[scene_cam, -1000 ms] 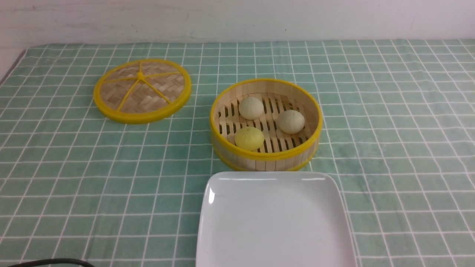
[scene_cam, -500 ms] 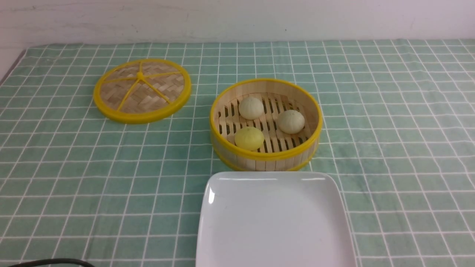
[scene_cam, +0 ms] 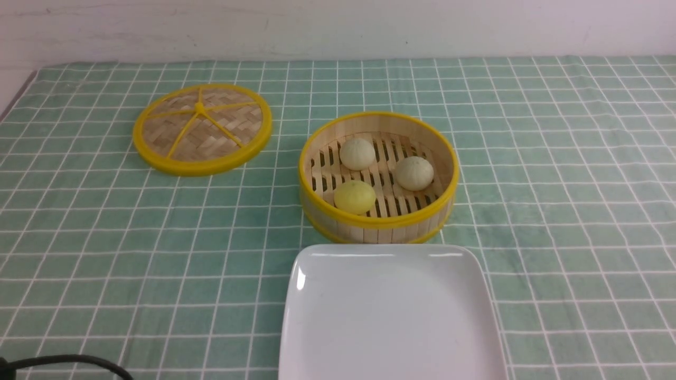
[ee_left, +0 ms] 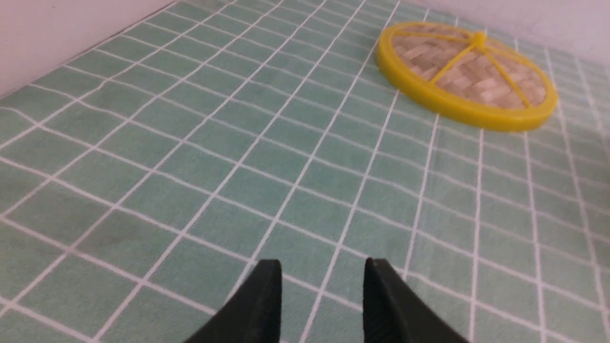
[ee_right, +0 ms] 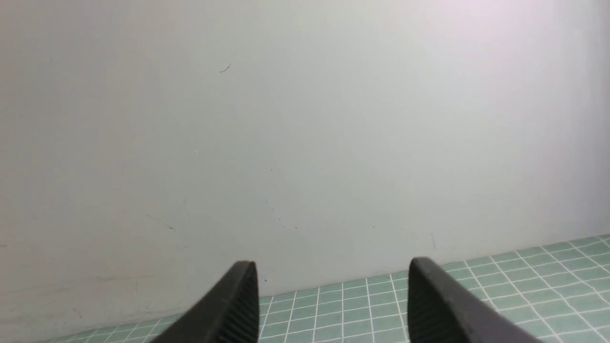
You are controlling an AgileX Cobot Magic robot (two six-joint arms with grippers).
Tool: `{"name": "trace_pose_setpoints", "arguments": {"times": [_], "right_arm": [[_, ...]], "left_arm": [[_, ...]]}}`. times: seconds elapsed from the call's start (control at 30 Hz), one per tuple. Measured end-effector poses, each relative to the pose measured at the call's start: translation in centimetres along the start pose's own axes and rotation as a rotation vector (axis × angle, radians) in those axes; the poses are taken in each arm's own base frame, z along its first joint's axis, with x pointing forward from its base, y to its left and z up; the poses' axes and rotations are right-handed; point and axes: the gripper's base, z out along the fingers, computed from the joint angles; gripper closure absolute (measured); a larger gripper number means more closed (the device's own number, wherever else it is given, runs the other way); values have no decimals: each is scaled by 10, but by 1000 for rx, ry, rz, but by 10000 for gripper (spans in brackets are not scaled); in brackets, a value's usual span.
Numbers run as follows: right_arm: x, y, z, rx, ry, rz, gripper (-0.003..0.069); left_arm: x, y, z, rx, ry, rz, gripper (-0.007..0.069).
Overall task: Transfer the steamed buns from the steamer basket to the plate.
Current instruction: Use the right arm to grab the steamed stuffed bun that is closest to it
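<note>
steamed buns (scene_cam: 357, 153): all three sat inside the steamer basket (scene_cam: 377, 224)
plate (scene_cam: 391, 316): lay just beside basket, nearer robot
left gripper (ee_left: 321, 267): fingers parted, gripping nothing, over cloth (ee_left: 143, 143)
right gripper (ee_right: 332, 267): spread wide, facing wall (ee_right: 305, 119)

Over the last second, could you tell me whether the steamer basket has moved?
No. The steamer basket sits at the same spot against the plate edge and tablecloth grid.

- left fingers (ee_left: 257, 305): two, matte black, smooth faces, wedge-shaped, narrowing to blunt tips
- right fingers (ee_right: 236, 305): two, dark grey-black, same wedge shape, fine ribbing on the inner faces
- cable (scene_cam: 74, 361): thin, black, curved, at the front view's lower-left edge
</note>
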Motion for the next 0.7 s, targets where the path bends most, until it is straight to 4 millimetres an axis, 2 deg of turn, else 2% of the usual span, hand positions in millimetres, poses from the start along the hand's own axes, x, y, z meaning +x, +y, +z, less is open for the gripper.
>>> {"name": "trace_pose_setpoints", "arguments": {"times": [0.2, 0.4, 0.6, 0.7], "right_arm": [[1, 1, 0, -13, 13, 98, 237], [6, 0, 0, 9, 71, 119, 237], [9, 0, 0, 12, 96, 145, 237], [9, 0, 0, 5, 101, 168, 237]], "left_arm": [[-11, -4, -1, 59, -118, -156, 351], [-21, -6, -3, 100, -222, -281, 351], [-22, -6, -3, 123, -226, -427, 351], [-21, -8, -3, 128, -189, -442, 351]]}}
